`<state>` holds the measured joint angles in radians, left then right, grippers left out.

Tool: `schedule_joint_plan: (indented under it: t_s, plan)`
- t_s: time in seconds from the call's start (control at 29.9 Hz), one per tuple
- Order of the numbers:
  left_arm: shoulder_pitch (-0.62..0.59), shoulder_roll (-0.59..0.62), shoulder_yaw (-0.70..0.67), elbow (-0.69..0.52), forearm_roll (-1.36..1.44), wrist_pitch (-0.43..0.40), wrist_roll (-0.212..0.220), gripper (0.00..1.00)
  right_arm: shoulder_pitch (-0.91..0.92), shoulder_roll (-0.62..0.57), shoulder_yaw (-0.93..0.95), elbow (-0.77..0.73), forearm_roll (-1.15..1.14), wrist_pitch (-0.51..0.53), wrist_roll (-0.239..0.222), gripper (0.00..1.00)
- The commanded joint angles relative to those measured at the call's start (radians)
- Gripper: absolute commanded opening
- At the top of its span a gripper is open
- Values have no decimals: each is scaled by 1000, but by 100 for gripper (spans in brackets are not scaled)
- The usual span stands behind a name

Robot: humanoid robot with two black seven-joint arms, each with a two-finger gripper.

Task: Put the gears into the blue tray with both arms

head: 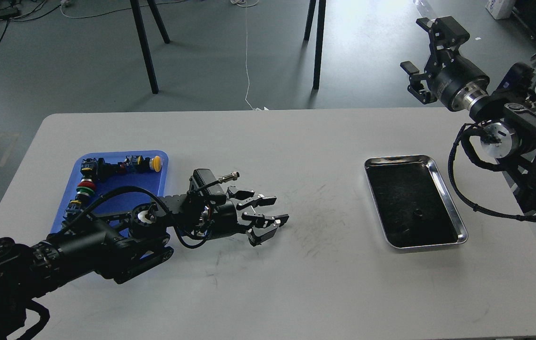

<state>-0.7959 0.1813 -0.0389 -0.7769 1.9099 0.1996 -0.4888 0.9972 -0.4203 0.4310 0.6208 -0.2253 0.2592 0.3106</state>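
The blue tray point(123, 187) lies at the table's left, partly hidden by my left arm. One tiny black gear point(417, 213) rests on the dark bottom of the steel tray point(456, 222) at the right. My left gripper point(271, 216) hovers low over the bare tabletop just right of the blue tray, open, with nothing between its fingers. My right gripper point(422, 54) is raised above the table's far right corner, well behind the steel tray, open and empty.
A row of coloured push buttons point(86, 185) and a yellow-capped one point(156, 163) lie along the blue tray's left and far sides. Black stand legs point(145, 47) rise from the floor beyond the table. A scuffed white tabletop point(315, 222) separates the two trays.
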Motion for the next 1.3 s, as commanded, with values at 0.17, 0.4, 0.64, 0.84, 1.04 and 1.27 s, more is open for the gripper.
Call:
schedule_joint_plan:
  t_s: [0.17, 0.4, 0.64, 0.84, 1.04, 1.27]
  plan:
    - [9, -28, 4, 18, -2, 0, 0, 55, 0, 0, -1, 0, 0, 0, -1, 98]
    - [11, -29, 4, 18, 0, 0, 0, 47, 1, 0, -3, 0, 0, 0, -1, 98]
    - [11, -29, 25, 27, 0, 0, 0, 41, 1, 0, -3, 0, 0, 0, -1, 98]
    - [12, -34, 25, 28, 0, 0, 0, 36, 1, 0, -3, 2, 0, 0, -1, 98]
    - [14, -34, 25, 30, 1, 0, 0, 27, 3, 0, -5, 7, 0, -12, -1, 98]
    - [11, -33, 54, 30, 8, 8, 0, 19, 1, 0, -5, 11, 0, -14, -1, 98]
